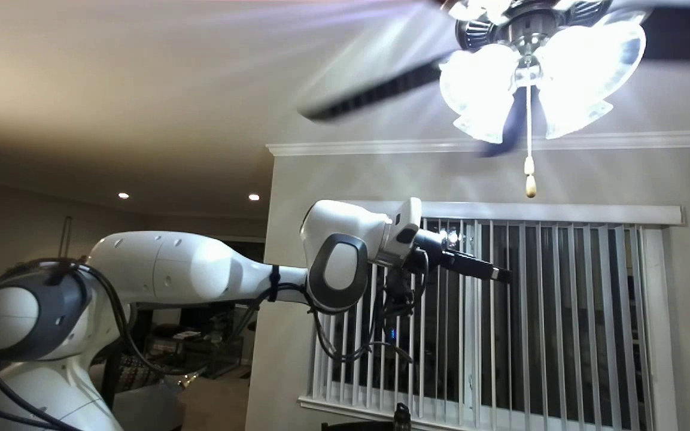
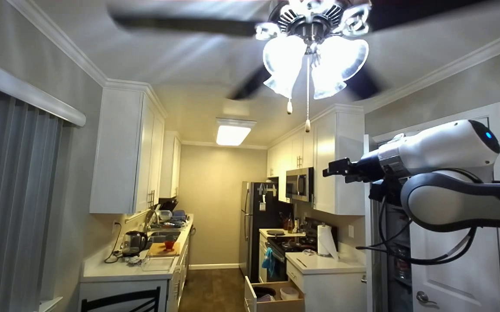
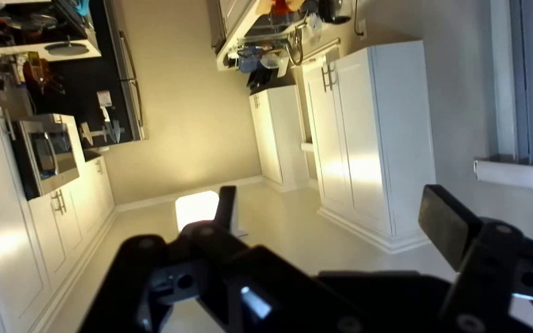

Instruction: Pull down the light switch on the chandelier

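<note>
The chandelier (image 1: 584, 72) hangs from the ceiling with its frosted shades brightly lit; it also shows in an exterior view (image 2: 284, 60). The light switch, a thin pull chain ending in a pale knob (image 1: 530, 185), hangs straight down below the shades. An exterior view shows two such chains, a longer one with its knob (image 2: 307, 125) and a shorter one with its knob (image 2: 289, 106). My gripper (image 1: 502, 274) is below the knobs and apart from them; it sits to their right in an exterior view (image 2: 334, 168). In the wrist view the gripper (image 3: 338, 217) is open and empty. The chains are out of the wrist view.
Dark fan blades (image 1: 374, 93) look blurred around the hub, also in an exterior view (image 2: 189, 24). Window blinds (image 1: 500, 329) are behind the arm. White cabinets (image 2: 119, 147), a door (image 2: 458, 268) and an open drawer (image 2: 276, 303) stand around. The wrist picture is upside down.
</note>
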Controlling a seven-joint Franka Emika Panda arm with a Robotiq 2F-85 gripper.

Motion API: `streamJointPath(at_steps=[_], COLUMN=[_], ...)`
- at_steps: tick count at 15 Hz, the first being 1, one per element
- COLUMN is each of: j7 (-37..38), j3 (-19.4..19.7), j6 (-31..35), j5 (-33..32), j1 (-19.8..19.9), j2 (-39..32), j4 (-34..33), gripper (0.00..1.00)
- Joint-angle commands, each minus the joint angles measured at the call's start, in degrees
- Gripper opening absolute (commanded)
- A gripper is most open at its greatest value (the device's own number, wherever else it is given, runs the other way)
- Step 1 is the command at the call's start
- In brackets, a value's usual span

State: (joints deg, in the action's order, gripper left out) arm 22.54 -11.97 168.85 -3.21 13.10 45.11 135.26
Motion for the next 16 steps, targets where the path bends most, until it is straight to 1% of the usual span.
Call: streamJointPath(at_steps=[1, 5, 6, 8, 9, 12, 16], j7=[-0.8, -0.6, -0.4, -0.8, -1.5, -3.2, -4.1], j3=[-1.1, -1.4, -1.4, -3.5, -4.1, -5.0, -6.5], j6=[0.8, 1.1, 1.5, 2.1, 1.5, -0.9, -2.7], j5=[1.7, 1.8, 1.7, 0.1, -0.6, -1.0, -2.3], j1=[1.3, 1.7, 2.4, 4.5, 5.1, 4.9, 6.1], j2=[-0.3, -0.6, -0.5, -0.7, -1.6, -3.6, -6.5], j4=[-0.2, -0.7, -1.1, -3.8, -6.5, -13.3, -19.6], gripper=[1.00, 1.00, 1.00, 1.00, 1.00, 1.00, 1.00])
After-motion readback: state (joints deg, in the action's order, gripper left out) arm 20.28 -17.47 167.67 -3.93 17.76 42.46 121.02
